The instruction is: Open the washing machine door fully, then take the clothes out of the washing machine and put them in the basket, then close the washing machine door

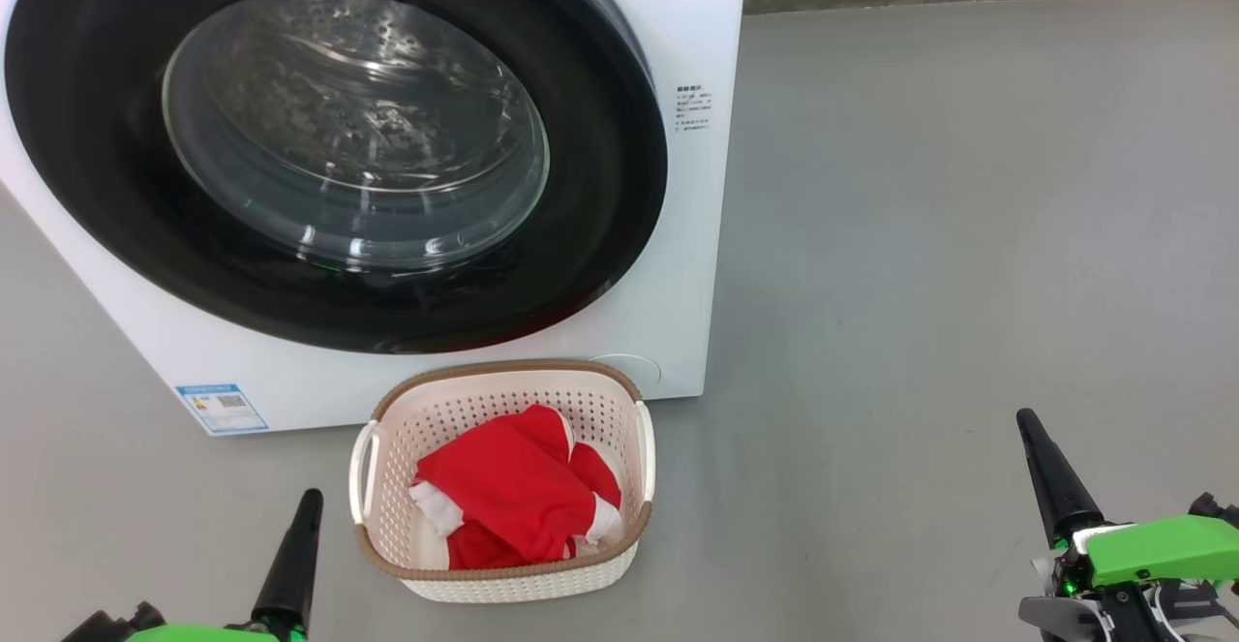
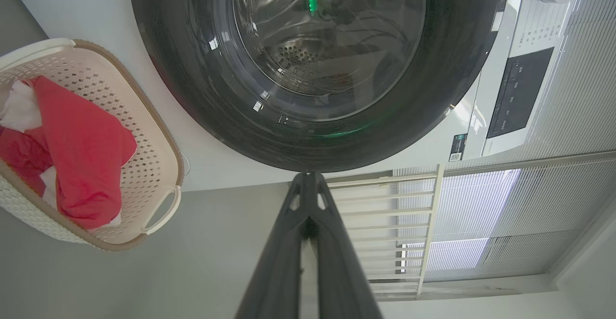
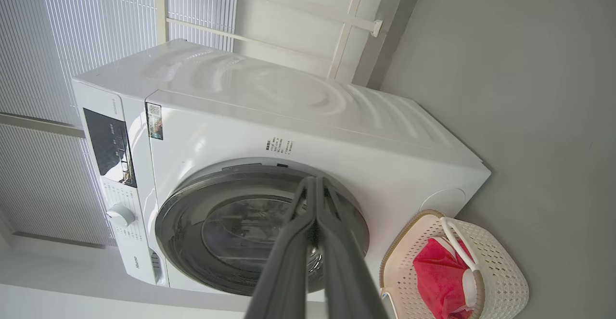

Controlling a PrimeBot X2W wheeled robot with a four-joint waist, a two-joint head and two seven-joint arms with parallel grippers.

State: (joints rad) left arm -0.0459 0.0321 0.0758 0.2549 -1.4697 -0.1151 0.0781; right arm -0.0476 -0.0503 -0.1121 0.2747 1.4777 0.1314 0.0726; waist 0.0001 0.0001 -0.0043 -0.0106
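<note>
Red clothes sit in the basket; left gripper and right gripper pinched together, empty. An unlatched washing machine door might swing open.

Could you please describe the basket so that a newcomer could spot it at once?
Find the big white washing machine with the round black-rimmed door, standing on the grey floor. Directly in front of its base sits the basket. It is the small perforated cream tub with a brown rim, holding bright red clothes.
</note>
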